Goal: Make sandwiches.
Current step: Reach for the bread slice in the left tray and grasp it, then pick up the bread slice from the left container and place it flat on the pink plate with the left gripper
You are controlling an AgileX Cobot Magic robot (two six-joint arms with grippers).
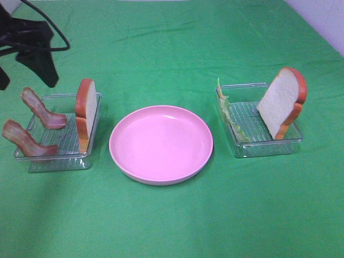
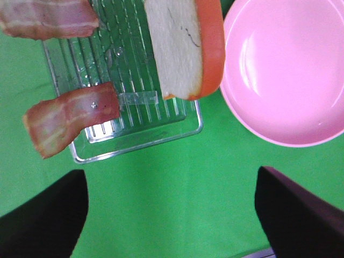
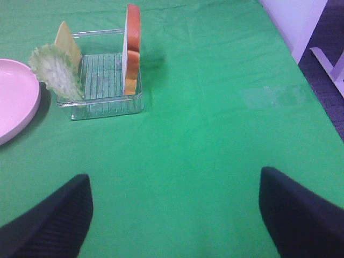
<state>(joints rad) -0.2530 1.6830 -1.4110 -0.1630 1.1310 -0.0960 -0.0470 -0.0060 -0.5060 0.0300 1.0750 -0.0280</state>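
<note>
A bread slice with an orange crust stands on edge in the left clear tray, beside two bacon strips. In the right clear tray another bread slice leans, with a lettuce leaf and a thin yellow cheese slice at its other side. My left gripper hangs open above the cloth near the left tray, holding nothing. My right gripper is open over bare cloth, well short of the right tray.
A round pink plate lies between the two trays, with nothing on it. Green cloth covers the table. The dark left arm and a cable show at the far left corner. A white wall borders the table on the right.
</note>
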